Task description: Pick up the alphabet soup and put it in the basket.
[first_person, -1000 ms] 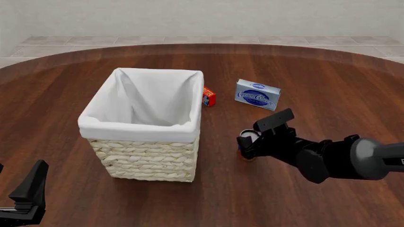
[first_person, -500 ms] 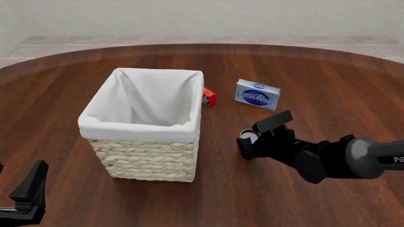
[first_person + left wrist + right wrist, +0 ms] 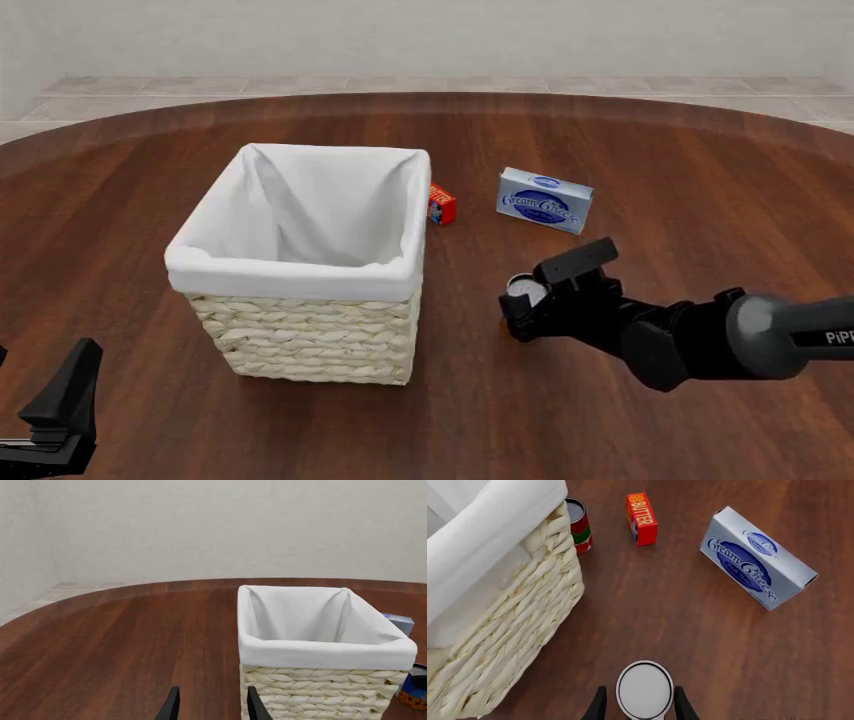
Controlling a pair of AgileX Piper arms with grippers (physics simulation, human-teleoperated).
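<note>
Pale woven basket (image 3: 310,335) with white lining, blue-and-white cream cheese box (image 3: 545,200), red-orange butter box (image 3: 642,518).

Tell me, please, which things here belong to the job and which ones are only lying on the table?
For the job:
- soup can, between the fingers of the right gripper
- basket

Only lying about:
- cream cheese box
- butter box
- red and green can behind the basket
- left gripper, idle
</note>
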